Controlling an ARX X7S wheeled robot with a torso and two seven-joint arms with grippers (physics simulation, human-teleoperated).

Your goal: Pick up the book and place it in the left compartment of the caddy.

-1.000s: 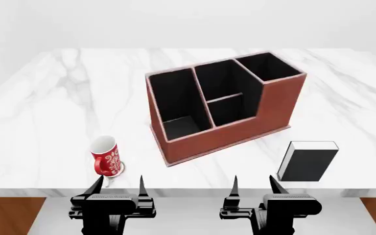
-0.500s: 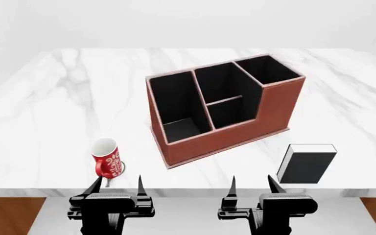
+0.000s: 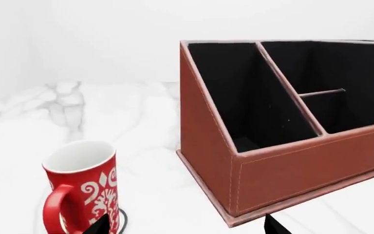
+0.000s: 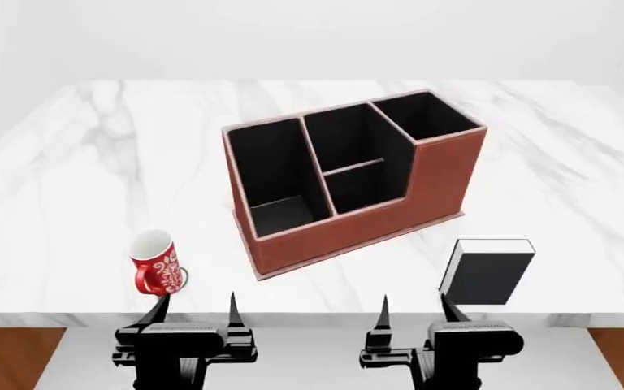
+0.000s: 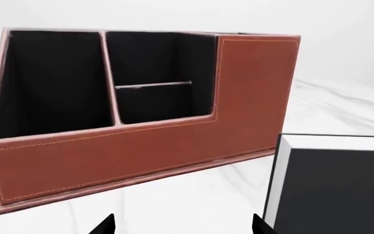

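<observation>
Caddy (image 4: pixel 344 203): reddish-brown organiser with black lining, standing on the white marble table (image 4: pixel 74 179), turned at a slight angle to the table's front edge; taller end on the robot's right
Left compartment (image 4: pixel 269 175): long narrow slot at the caddy's left end with a low front wall; nothing visible inside
Book (image 4: pixel 487 270): black cover, white page edges, standing upright on the table in front of the caddy's tall end and to its right, apart from it, near the table's front edge
Mug (image 4: pixel 153 262): red with white pattern, upright, in front of the caddy and to its left, well apart from it, handle toward the robot
Left gripper (image 4: pixel 197 306): below the table's front edge, short of the mug; jaws spread apart, nothing between them
Right gripper (image 4: pixel 418 309): below the table's front edge, just short of the book; jaws spread apart, holding nothing
Right wrist view: book (image 5: pixel 333 187) fills the near corner, caddy (image 5: pixel 141 141) behind it
</observation>
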